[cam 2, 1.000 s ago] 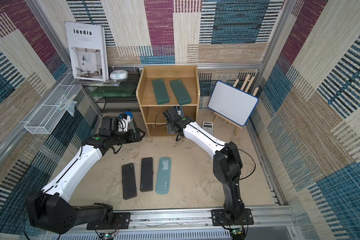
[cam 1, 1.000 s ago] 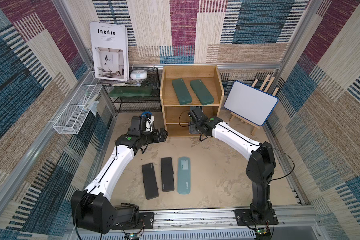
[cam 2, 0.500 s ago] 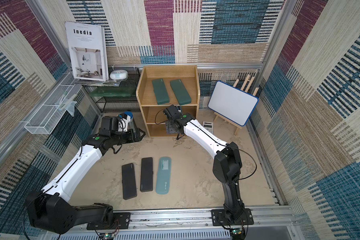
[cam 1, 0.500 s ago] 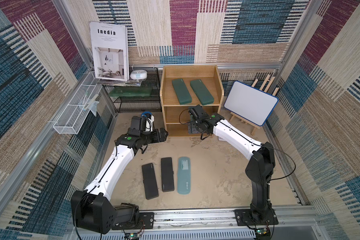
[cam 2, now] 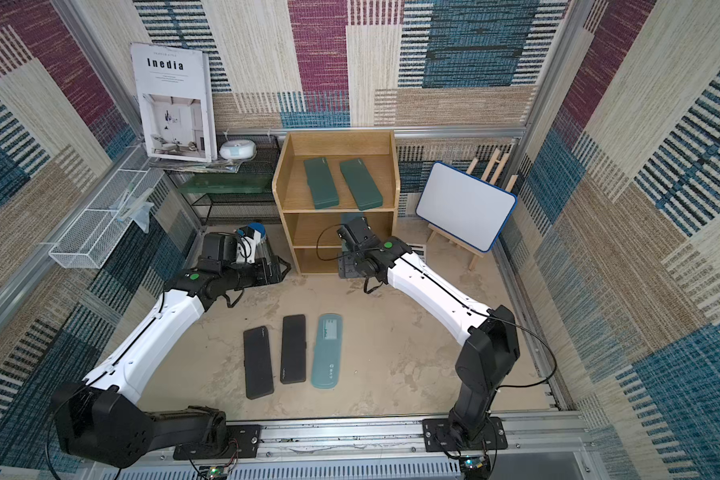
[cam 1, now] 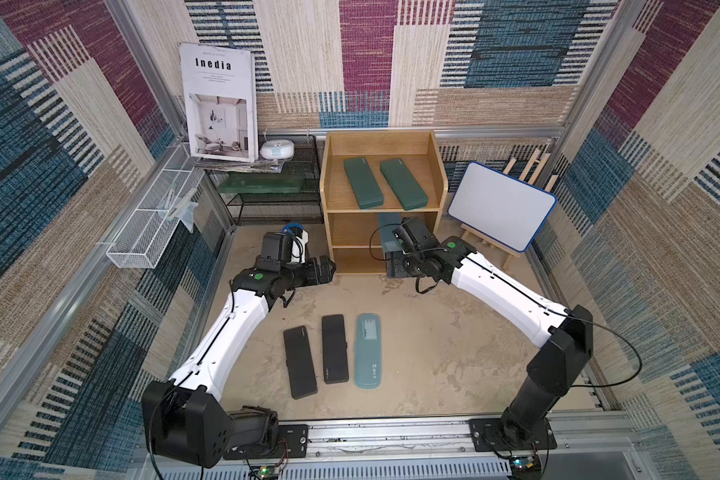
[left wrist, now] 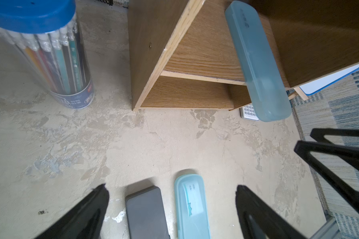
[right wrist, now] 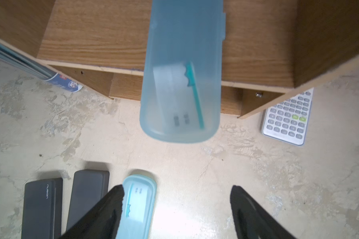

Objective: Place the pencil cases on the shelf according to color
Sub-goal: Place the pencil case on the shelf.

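Seen with right tool (right wrist: 176,192) wide and empty, just behind teal case (right wrist: 180,82) resting on shelf (right wrist: 91,41) middle tier, near end jutting well past the edge. Risked tipping it onto the desk (right wrist: 195,165) if clipped on withdrawal. Seen too with left tool (left wrist: 171,188) wide, empty.

Left arm (cam 1: 225,332) and right arm (cam 1: 508,295): white link shells, black joint housings and bases. Green round sticker (cam 1: 258,276) by each wrist. Thin black cable (cam 1: 636,353) loops off right elbow. On left gripper (left wrist: 170,185), fingers (left wrist: 85,213) are black, hollow triangular frames.
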